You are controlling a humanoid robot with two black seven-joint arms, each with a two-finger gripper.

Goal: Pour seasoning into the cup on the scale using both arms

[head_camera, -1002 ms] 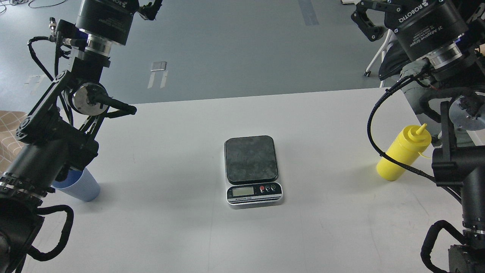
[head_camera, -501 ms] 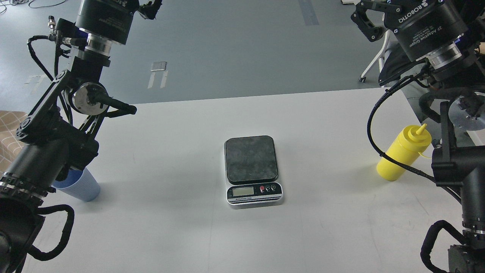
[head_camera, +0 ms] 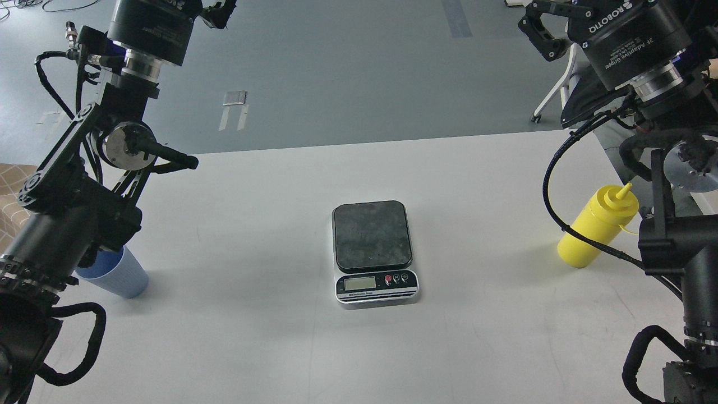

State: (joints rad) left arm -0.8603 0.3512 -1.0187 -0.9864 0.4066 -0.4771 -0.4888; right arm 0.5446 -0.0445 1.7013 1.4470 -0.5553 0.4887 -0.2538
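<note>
The scale [head_camera: 371, 235] lies flat at the middle of the white table [head_camera: 252, 213], its platform bare and its display facing me. The light blue ribbed cup [head_camera: 119, 277] stands at the table's left side, partly hidden behind my left arm. The yellow seasoning bottle [head_camera: 595, 227] stands upright at the right side, with a black cable of my right arm crossing in front of it. My left gripper [head_camera: 216, 11] is raised high at the top left, far above the cup. My right gripper [head_camera: 541, 31] is raised high at the top right, above the bottle. Both grippers' fingertips are cut off by the top edge.
Beyond the table's far edge is grey floor with tape marks [head_camera: 234, 106]. A chair on white wheeled legs [head_camera: 552, 90] stands behind the table's far right corner. A patterned surface [head_camera: 11, 196] shows at the left edge.
My left arm has shifted slightly to the left, uncovering a bit more of the cup. My right gripper has barely moved. The scale, cup and bottle have not moved.
</note>
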